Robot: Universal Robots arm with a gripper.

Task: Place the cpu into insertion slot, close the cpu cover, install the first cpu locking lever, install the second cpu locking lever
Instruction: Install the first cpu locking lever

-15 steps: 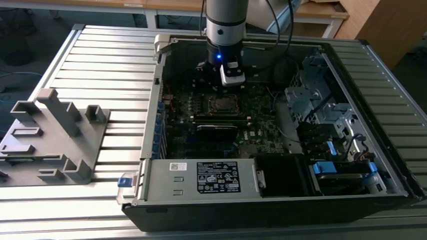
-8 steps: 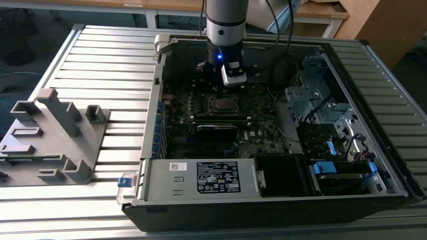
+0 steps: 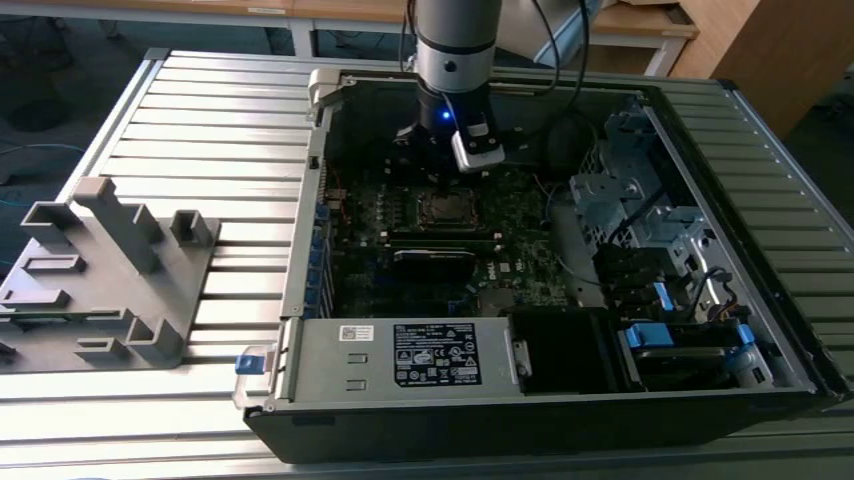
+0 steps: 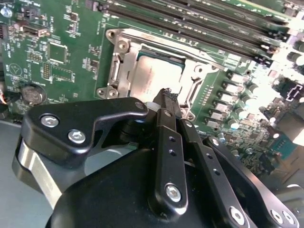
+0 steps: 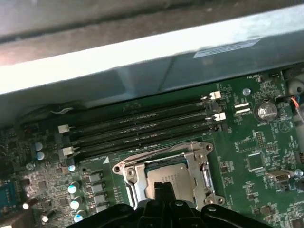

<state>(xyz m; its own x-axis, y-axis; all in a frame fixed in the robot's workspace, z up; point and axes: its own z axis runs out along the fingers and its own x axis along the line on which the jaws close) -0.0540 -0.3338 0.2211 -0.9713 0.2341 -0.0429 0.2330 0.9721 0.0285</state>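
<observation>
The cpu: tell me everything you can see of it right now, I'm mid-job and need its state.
The cpu is a flat square chip with a dull silver-grey metal top, lying level in the motherboard socket. The cpu cover, a silvery metal frame, appears to lie down around it, the chip's top showing through the frame's open window. The gripper hangs just above the chip's near edge and hides part of it in both wrist views; whether it touches the chip cannot be told.

Lighting and picture quality across the three views

Exterior view: bright ribbed grey metal surface (image 3: 200, 110), dim interior of the open black computer case (image 3: 561, 420). Second wrist view: the black pincer (image 4: 167, 97) looms large and sharp; highlights glare on the silvery square cpu cover (image 4: 124, 71).
</observation>
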